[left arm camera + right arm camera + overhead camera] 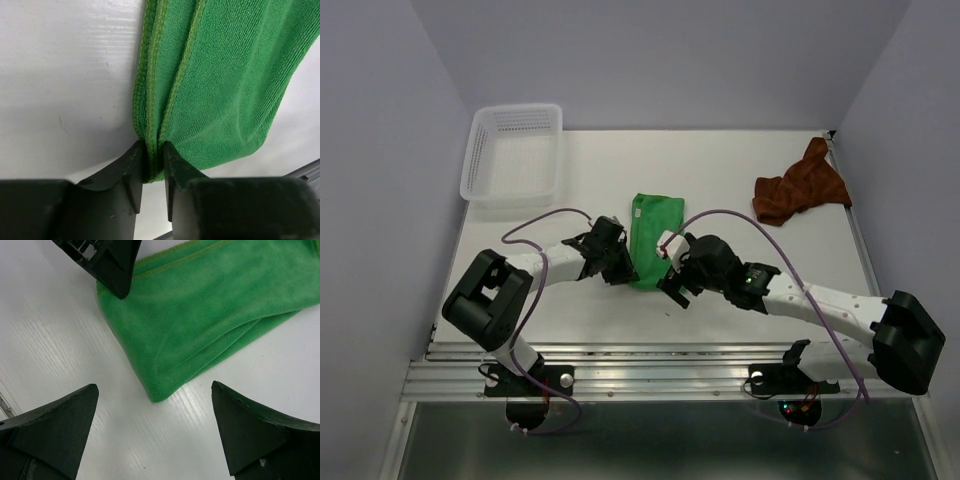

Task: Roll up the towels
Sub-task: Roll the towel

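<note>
The green towel lies folded lengthwise at the table's middle. My left gripper is at its near left corner, shut on the towel's stitched edge; the hem is pinched between the fingertips. My right gripper hangs just off the near right corner, open wide with only bare table and the tip of the towel's corner between its fingers. The left gripper's finger shows at the top of the right wrist view. The rust-brown towel lies crumpled at the far right, untouched.
A white mesh basket stands at the far left corner. Purple cables loop over both arms. Grey walls close in the table on three sides; a metal rail runs along the near edge.
</note>
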